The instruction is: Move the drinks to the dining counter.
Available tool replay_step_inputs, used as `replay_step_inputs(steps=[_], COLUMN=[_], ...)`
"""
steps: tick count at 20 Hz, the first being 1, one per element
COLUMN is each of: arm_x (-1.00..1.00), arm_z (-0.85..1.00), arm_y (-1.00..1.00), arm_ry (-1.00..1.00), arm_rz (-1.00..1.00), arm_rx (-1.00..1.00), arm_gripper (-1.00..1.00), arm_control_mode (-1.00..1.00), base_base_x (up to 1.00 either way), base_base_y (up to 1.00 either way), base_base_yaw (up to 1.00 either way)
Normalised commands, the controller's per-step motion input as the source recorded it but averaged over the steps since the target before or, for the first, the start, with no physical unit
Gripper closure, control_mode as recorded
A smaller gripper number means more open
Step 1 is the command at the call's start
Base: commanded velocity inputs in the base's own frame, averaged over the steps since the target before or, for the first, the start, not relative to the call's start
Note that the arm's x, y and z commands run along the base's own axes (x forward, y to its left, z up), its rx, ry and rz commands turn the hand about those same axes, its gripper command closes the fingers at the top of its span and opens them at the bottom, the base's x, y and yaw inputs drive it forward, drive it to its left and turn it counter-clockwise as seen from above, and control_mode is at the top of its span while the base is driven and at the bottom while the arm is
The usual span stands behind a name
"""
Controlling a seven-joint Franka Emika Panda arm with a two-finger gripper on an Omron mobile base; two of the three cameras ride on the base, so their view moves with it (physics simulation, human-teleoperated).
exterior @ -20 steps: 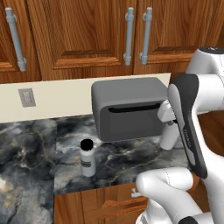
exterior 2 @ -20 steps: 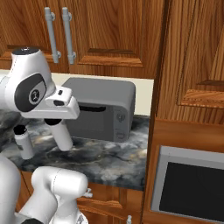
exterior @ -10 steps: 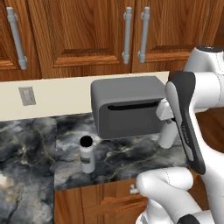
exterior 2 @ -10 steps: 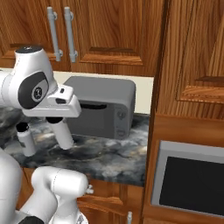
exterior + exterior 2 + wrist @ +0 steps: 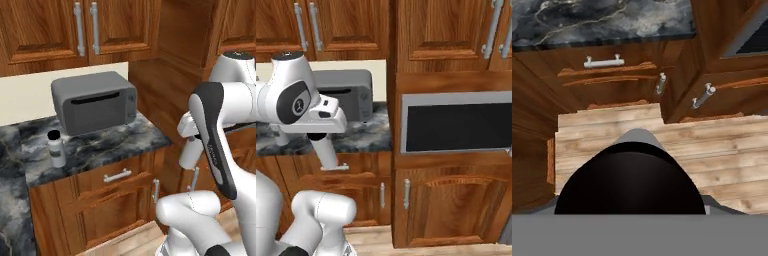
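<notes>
Item one: the gripper [image 5: 319, 139] is clamped on the slim bottle [image 5: 327, 154]. In the right base view this bottle hangs below the hand, its lower end tilted toward 5 o'clock. The fingers themselves are too hidden for us to make out. In the hand view the bottle's black cap [image 5: 629, 180] sits at 6 o'clock, close to the lens.

Item two: in the left base view the slim bottle [image 5: 190, 154] is in the air. It lies past the end of the marbled worktop [image 5: 115, 140], at 4 o'clock from the grey microwave [image 5: 94, 101]. It touches neither of them. Beyond it in the hand view we see light plank floor [image 5: 722, 155], with a drawer handle [image 5: 603, 62] at 11 o'clock.

Item three: the labelled bottle [image 5: 56, 149] stands upright on the worktop. It is at 8 o'clock from the microwave, near it but apart, and close to the worktop's front edge. Its cap is black, and a grey-green band rings the body.

Item four: in the right base view a built-in oven [image 5: 456, 121] is set in the tall wooden cabinet, at 3 o'clock from the gripper and well apart.
</notes>
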Motion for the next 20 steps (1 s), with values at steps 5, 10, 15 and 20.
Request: replay_step_inputs(steps=[5, 10, 15, 20], arm_x=[0.0, 0.0, 0.0, 0.0], arm_z=[0.0, 0.0, 0.0, 0.0], arm_y=[0.0, 0.0, 0.0, 0.0], arm_ry=[0.0, 0.0, 0.0, 0.0], arm_rz=[0.0, 0.0, 0.0, 0.0], arm_rx=[0.0, 0.0, 0.0, 0.0], arm_gripper=[1.0, 1.0, 1.0, 1.0], arm_control_mode=[1.0, 1.0, 1.0, 1.0], base_base_x=[-0.52, -0.06, 0.0, 0.0], base_base_y=[0.0, 0.0, 0.0, 0.0], base_base_yaw=[-0.93, -1.0, -1.0, -0.97])
